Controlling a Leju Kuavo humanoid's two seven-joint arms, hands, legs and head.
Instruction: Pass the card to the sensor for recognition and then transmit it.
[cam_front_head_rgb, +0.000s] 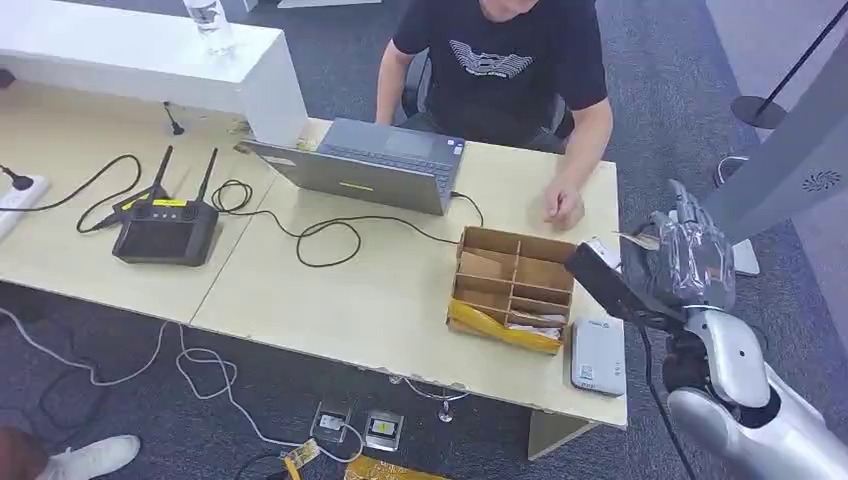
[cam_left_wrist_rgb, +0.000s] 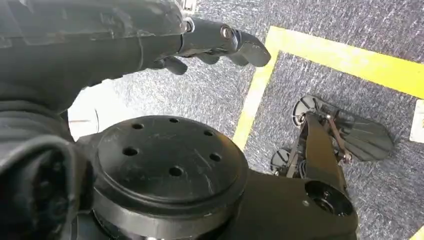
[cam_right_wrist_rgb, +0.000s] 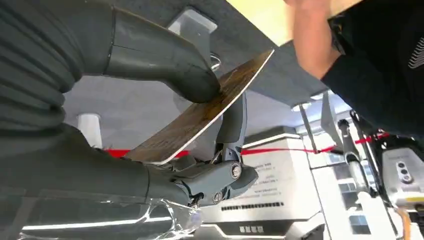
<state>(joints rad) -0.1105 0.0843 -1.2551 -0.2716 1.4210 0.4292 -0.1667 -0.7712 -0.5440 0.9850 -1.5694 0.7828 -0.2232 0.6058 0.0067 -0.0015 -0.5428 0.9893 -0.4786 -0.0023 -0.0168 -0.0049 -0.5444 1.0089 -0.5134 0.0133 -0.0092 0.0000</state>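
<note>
Right hand (cam_front_head_rgb: 690, 255) pinches card (cam_right_wrist_rgb: 200, 117) between thumb and fingers (cam_right_wrist_rgb: 232, 120), raised near sensor (cam_front_head_rgb: 598, 355); next: lower it onto sensor.

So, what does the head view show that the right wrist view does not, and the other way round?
Head view alone: the table with a laptop, a cardboard divider box and a white sensor device by its near right corner. Right wrist view alone: the wood pattern of the brown card pinched between the thumb and fingers. Both show the right hand raised beside the table, and the person in a black shirt.
</note>
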